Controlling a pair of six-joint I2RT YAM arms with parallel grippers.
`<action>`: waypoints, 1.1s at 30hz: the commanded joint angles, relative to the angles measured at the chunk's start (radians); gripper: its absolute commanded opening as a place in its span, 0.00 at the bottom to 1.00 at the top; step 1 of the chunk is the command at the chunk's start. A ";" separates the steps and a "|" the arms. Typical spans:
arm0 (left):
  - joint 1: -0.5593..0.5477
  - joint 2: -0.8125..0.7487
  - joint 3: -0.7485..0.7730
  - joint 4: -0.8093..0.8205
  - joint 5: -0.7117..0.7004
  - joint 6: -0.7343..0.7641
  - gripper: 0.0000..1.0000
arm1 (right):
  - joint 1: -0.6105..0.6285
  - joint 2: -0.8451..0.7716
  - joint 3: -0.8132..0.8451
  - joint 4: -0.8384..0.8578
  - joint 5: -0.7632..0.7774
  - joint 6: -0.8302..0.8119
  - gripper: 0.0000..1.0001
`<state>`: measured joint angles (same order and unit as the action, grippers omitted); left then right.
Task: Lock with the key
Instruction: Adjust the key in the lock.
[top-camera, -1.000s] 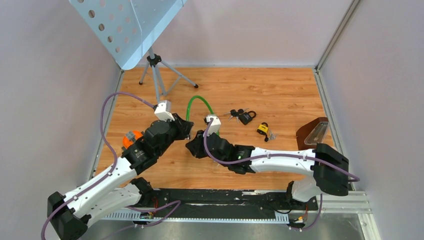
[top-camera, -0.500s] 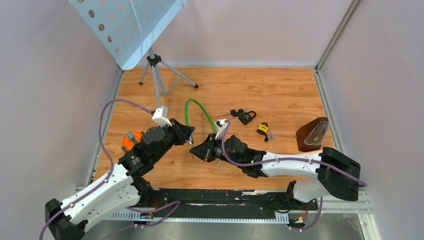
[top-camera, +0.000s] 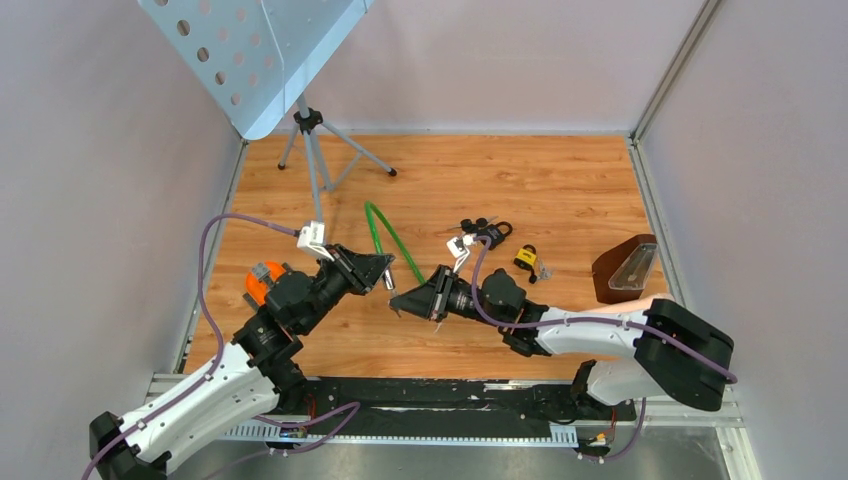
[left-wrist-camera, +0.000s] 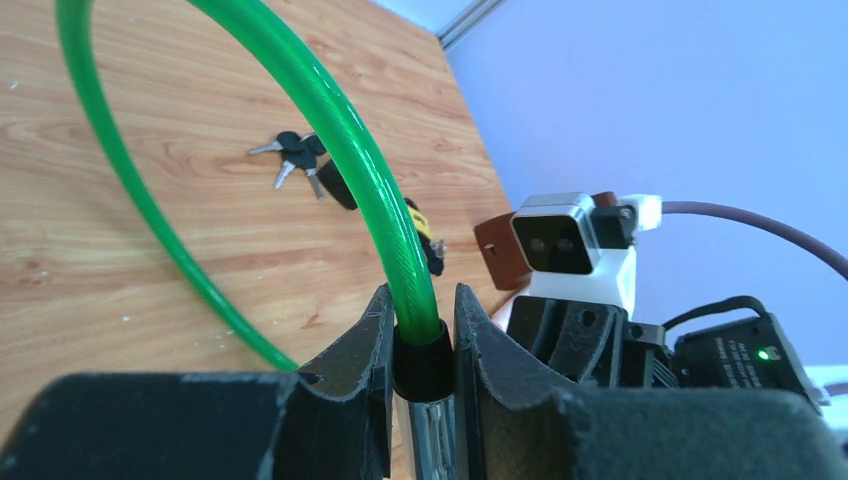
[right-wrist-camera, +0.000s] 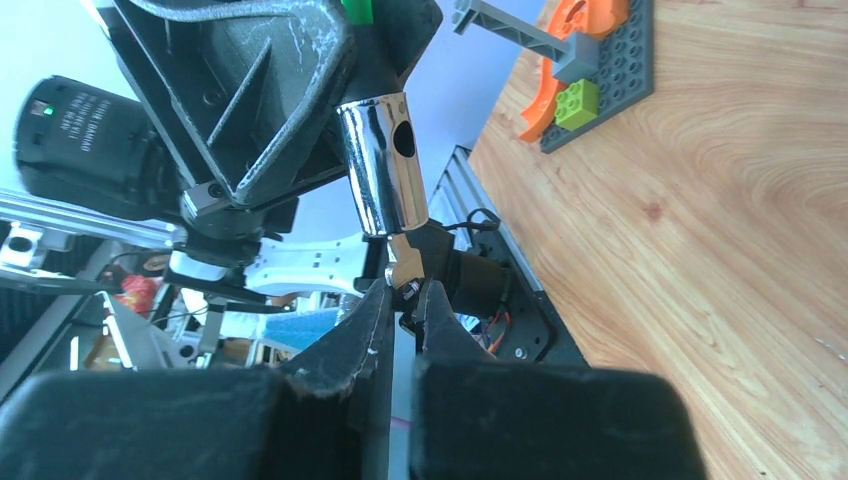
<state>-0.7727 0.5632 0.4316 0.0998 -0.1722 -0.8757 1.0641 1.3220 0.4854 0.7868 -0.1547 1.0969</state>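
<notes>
The lock is a green cable that ends in a black collar and a chrome cylinder. My left gripper is shut on that collar and holds the lock up off the table, the cylinder pointing down. My right gripper sits just below it, shut on a small metal key. The key's tip meets the cylinder's lower end. How deep it sits is hidden.
On the wooden table lie a black padlock with a bunch of keys and a yellow padlock. A brown holder stands right, an orange brick toy left, a music stand's tripod at the back.
Both grippers lifted and drew toward the near edge. The right wrist turned and its jaws closed on the key. The green cable swung from an upright arch to a slant.
</notes>
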 joint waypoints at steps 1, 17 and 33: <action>0.023 -0.030 -0.021 0.085 -0.084 0.090 0.00 | -0.043 -0.046 -0.021 0.179 -0.037 0.140 0.00; 0.023 0.034 0.044 -0.016 -0.085 0.076 0.00 | -0.037 -0.065 0.208 -0.351 0.080 -0.294 0.00; 0.023 0.030 -0.040 0.106 0.004 -0.002 0.00 | -0.025 -0.038 0.202 -0.113 0.154 -0.138 0.00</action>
<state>-0.7425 0.6216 0.4309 0.1322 -0.2379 -0.8528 1.0405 1.2991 0.6472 0.4782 -0.0917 0.8978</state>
